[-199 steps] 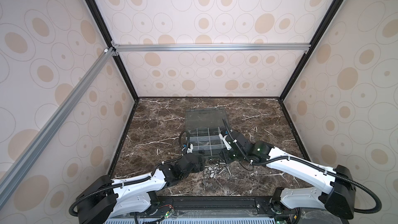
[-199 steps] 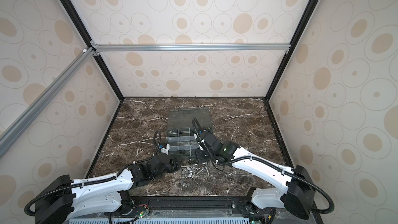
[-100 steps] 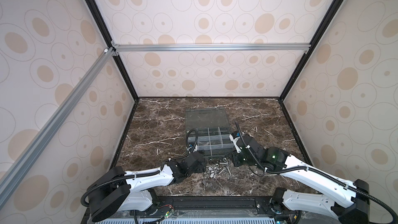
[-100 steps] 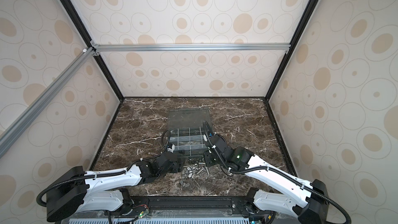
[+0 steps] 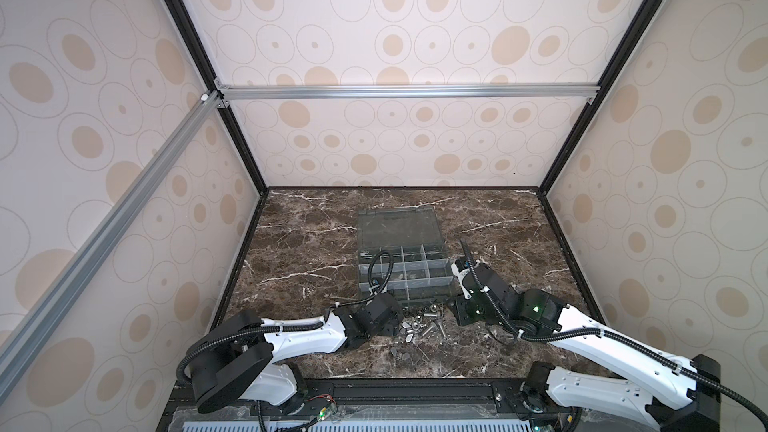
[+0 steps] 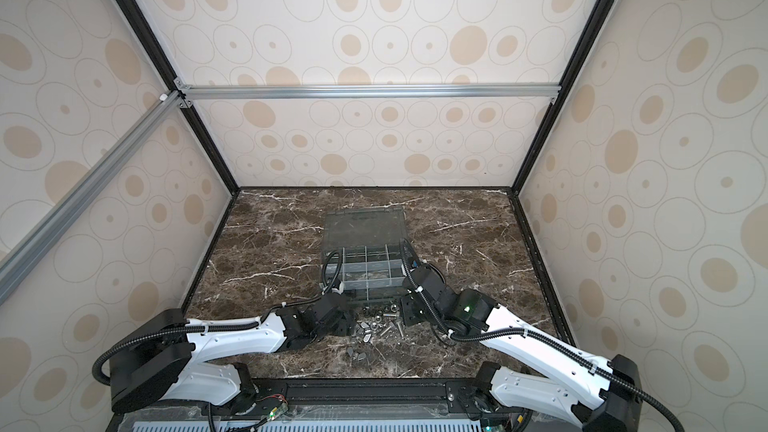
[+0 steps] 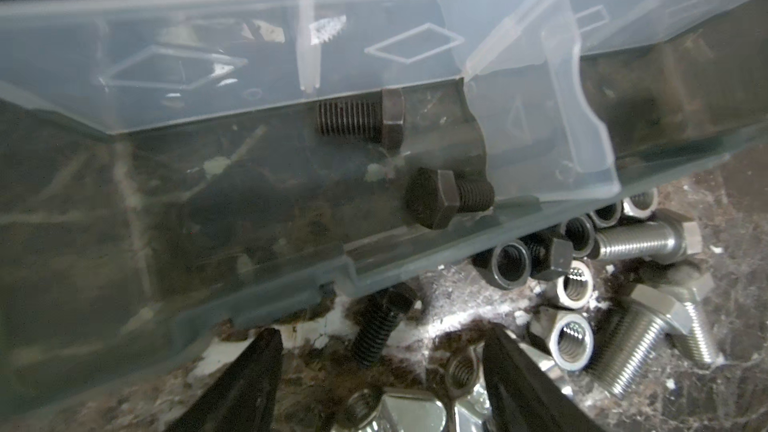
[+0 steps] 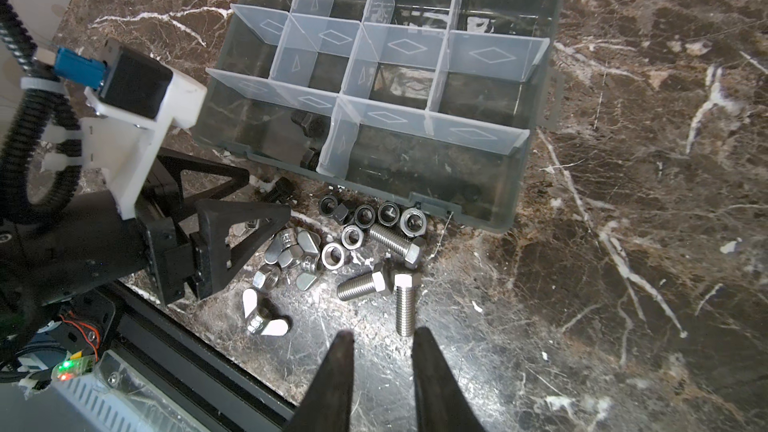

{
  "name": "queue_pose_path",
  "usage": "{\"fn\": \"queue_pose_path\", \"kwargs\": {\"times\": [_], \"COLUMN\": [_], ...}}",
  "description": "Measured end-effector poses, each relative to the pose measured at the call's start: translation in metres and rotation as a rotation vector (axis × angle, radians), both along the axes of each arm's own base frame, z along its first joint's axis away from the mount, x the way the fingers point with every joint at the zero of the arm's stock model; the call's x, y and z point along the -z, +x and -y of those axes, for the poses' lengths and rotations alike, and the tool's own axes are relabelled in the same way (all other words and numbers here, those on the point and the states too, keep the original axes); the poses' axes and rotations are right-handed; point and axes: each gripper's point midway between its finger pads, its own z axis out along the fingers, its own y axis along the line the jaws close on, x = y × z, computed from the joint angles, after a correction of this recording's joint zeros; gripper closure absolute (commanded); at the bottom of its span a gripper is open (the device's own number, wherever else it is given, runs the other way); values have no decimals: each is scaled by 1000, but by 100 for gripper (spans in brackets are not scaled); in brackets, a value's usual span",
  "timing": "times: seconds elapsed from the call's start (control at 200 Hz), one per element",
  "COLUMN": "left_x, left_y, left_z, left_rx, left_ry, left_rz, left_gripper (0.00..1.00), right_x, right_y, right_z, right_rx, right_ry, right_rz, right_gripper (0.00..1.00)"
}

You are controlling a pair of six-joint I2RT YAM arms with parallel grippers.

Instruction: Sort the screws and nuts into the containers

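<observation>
The containers are compartments of a translucent grey organizer box (image 5: 432, 283) (image 8: 469, 197) at mid-table. Two black screws (image 7: 361, 120) lie in its front left compartment. Loose silver screws (image 8: 404, 305), silver and black nuts (image 8: 353, 236) and wing-shaped pieces (image 8: 264, 317) are heaped on the marble before the box, a pile (image 5: 419, 322) seen in both top views. My left gripper (image 7: 382, 338) (image 8: 266, 195) is open, low at the box's front wall, its fingers either side of a black screw (image 7: 380, 326) without touching it. My right gripper (image 8: 383, 336) hovers just right of the pile, narrowly open and empty.
The box's clear lid (image 5: 397, 228) lies open flat behind it. A black rail (image 5: 415, 388) runs along the table's front edge, close in front of the pile. Patterned walls enclose the marble floor (image 5: 311, 243) on three sides.
My right gripper has pulled back from over the box to the right of the pile. The left arm has shifted closer to the pile and its jaws have narrowed a little.
</observation>
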Motion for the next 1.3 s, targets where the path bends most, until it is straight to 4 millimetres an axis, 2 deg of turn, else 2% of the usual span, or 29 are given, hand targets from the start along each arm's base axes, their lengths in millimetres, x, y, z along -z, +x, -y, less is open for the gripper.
{"fn": "queue_pose_path", "kwargs": {"times": [0.35,0.48,0.99,1.3], "left_x": [2,5,9,9], "left_y": [5,3,2,2], "left_z": [11,12,5,5], "left_rx": [36,48,57,58], "left_ry": [78,117,179,181], "left_rz": [-4,-8,-9,-7], "left_gripper": [35,44,66,79], "right_x": [2,3,9,-1], "right_y": [-1,-1,-5,-6], "right_z": [1,1,9,21], "right_rx": [11,11,31,59], "right_ry": [2,2,-4,21], "right_rz": [-9,-10,-20,28], "right_gripper": [72,72,72,71]}}
